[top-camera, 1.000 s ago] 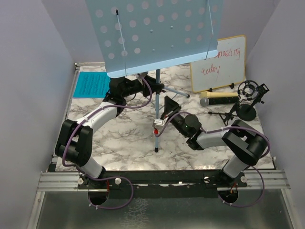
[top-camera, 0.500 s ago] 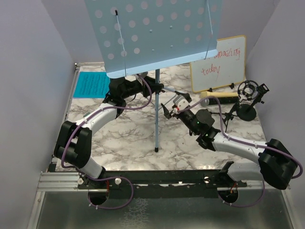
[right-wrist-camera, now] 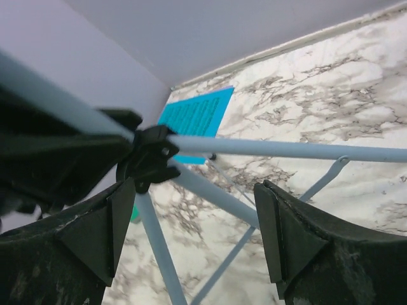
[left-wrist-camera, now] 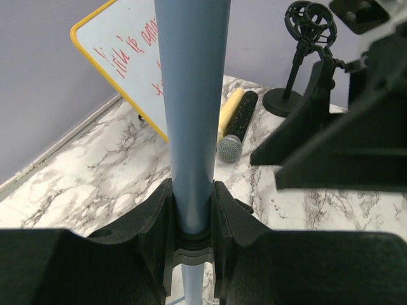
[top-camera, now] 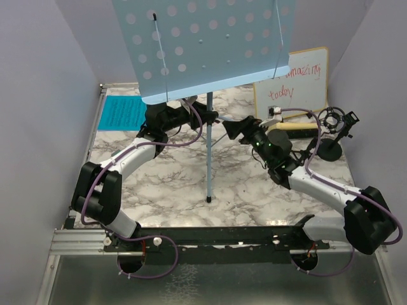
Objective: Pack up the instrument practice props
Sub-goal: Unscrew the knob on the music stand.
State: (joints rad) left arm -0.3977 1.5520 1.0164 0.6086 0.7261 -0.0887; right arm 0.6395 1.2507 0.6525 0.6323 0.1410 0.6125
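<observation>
Light-blue music rack (top-camera: 210, 44) stands upright on the marble table, its pole clamped by the left gripper (left-wrist-camera: 191, 213). The right gripper (right-wrist-camera: 194, 219) hovers spread wide beside the leg hub (right-wrist-camera: 149, 159). A sideways bump there could tip the top-heavy rack or twist it in the left grip.

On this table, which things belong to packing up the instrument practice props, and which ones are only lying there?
Belong to the job:
light-blue music rack
cyan sheet
handheld microphone
black round-base microphone stand

Only lying there:
whiteboard with red writing
</observation>
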